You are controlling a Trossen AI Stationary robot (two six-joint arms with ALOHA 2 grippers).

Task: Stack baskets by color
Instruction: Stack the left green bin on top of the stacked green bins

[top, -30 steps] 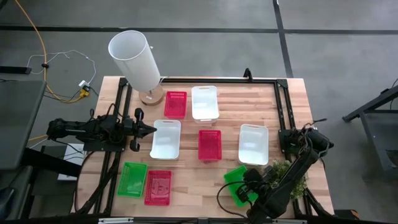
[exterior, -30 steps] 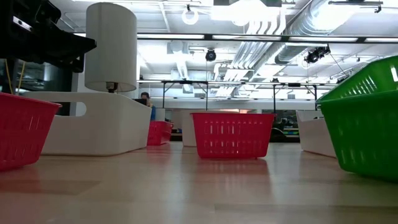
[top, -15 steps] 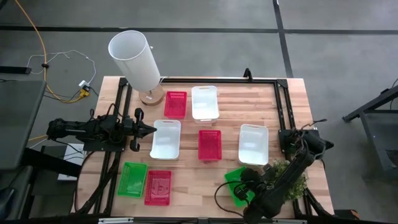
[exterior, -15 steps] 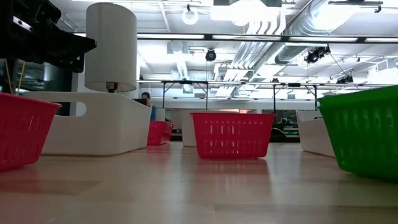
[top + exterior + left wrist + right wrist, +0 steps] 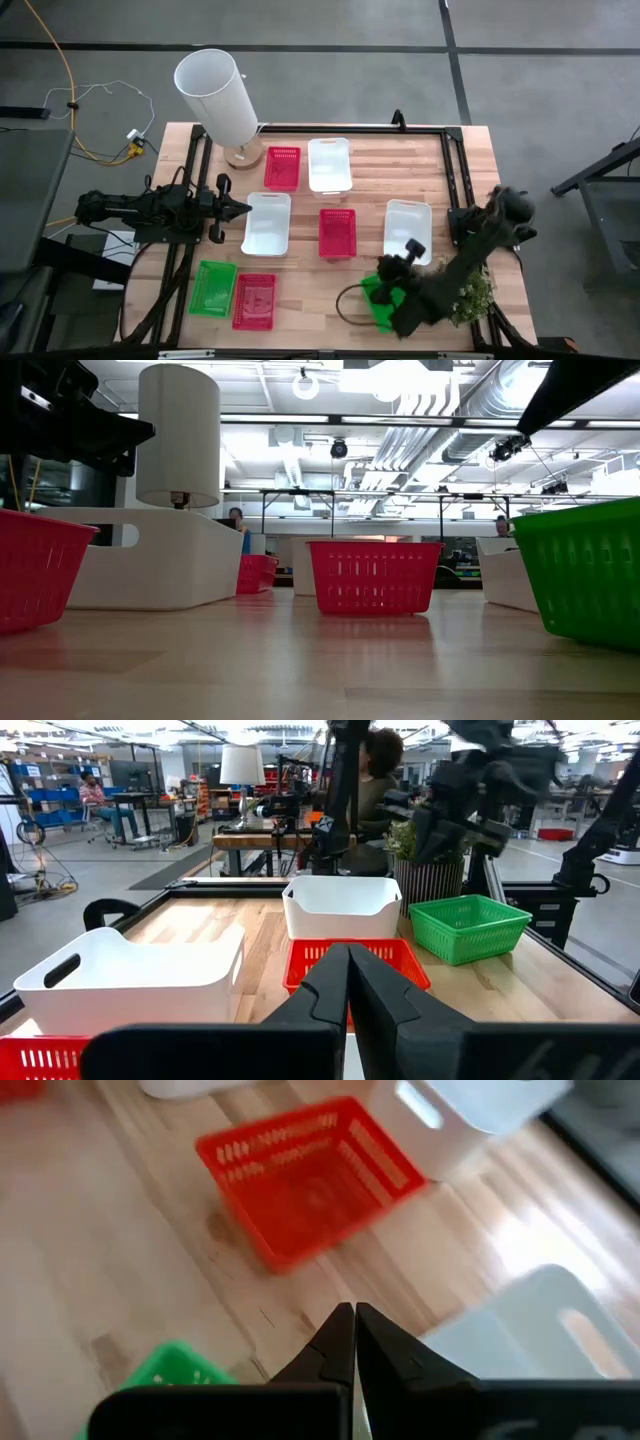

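The right pincer (image 5: 408, 252) hangs over the desk (image 5: 370, 160) just above a green basket (image 5: 378, 300) near the front edge, its fingers (image 5: 340, 1342) pressed together on nothing. The left pincer (image 5: 243, 209), also closed and empty, waits at the desk's left side beside a white basket (image 5: 267, 222). Red baskets sit mid-desk (image 5: 337, 232), at the back (image 5: 282, 167) and at front left (image 5: 254, 300) (next to another green one (image 5: 212, 288)). Two more white baskets (image 5: 329, 164) (image 5: 407, 231) lie apart.
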